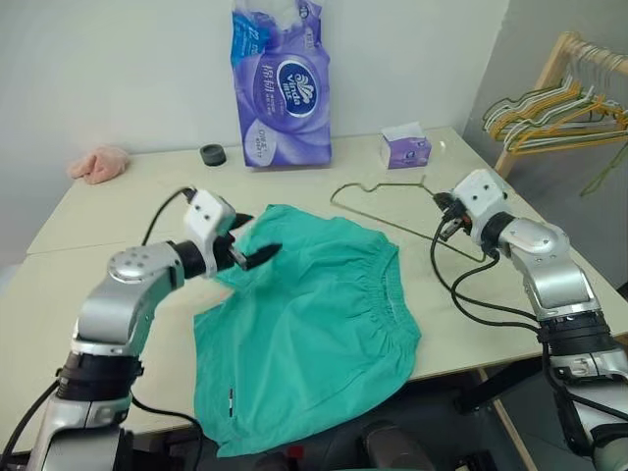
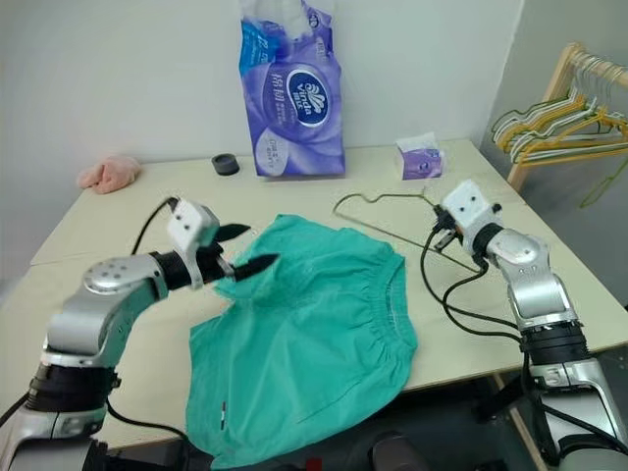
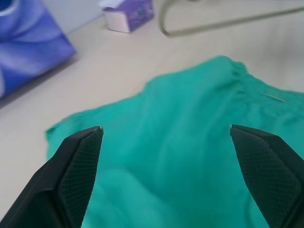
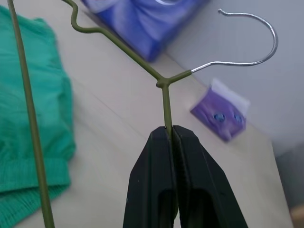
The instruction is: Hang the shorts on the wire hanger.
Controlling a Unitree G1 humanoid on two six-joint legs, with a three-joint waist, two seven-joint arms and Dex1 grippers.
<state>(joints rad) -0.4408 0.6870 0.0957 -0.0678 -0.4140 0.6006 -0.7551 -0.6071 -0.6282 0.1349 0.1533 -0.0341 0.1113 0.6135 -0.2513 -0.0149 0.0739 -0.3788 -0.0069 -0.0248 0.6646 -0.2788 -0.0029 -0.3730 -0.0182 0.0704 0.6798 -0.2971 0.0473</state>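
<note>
Your right gripper (image 4: 172,130) pinches the thin olive-green wire hanger (image 1: 378,211), springy and slippery, just below its hook, while your wide-open left gripper (image 2: 245,247) hovers over the limp teal-green cloth shorts (image 1: 314,324) spread on the table (image 1: 108,221), best taken by the waistband.

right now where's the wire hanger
In the head views the wire hanger sits right of centre, between the shorts and the small purple tissue box, its right shoulder pinched in the shut right tool.
</note>
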